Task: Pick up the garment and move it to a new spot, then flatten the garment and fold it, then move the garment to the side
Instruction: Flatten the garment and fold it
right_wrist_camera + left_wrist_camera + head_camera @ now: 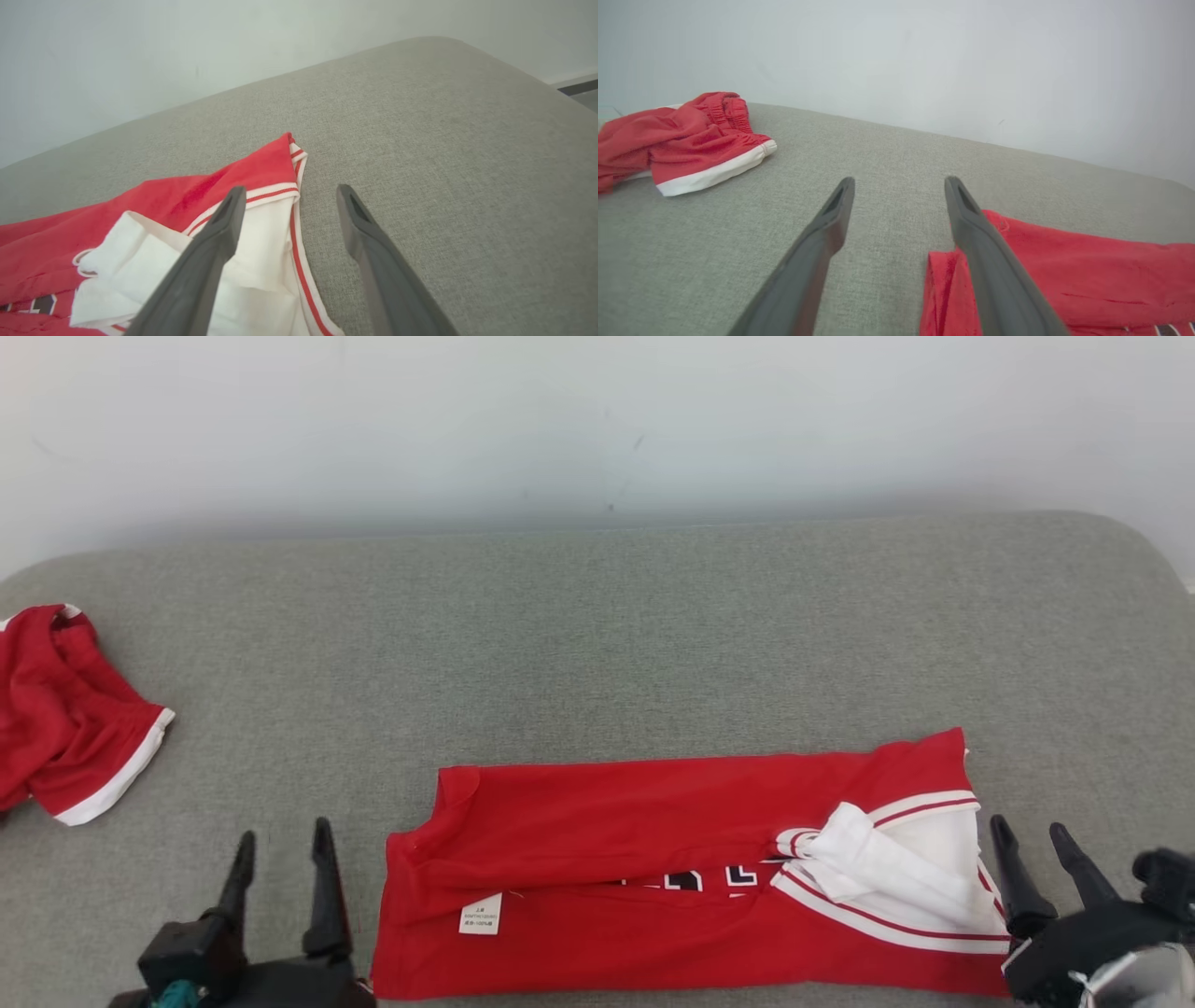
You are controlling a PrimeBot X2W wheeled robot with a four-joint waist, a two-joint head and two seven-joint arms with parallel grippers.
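Note:
The garment (pixel 653 859) is a red jersey with white trim, folded into a long strip near the front edge of the grey cushion (pixel 597 644). A white care label shows on its left part and a white panel is bunched at its right end (pixel 261 252). My left gripper (pixel 283 835) stands open just left of the jersey's left edge (pixel 1064 280), nothing between its fingers. My right gripper (pixel 1032 833) stands open at the jersey's right end, holding nothing; in the right wrist view its left finger (pixel 219 233) lies over the white panel.
A second red piece with a white hem and elastic waistband (pixel 65 719) lies crumpled at the cushion's far left edge, also seen in the left wrist view (pixel 686 140). A pale wall (pixel 597 420) rises behind the cushion. The cushion's rounded right end (pixel 467 60) drops off.

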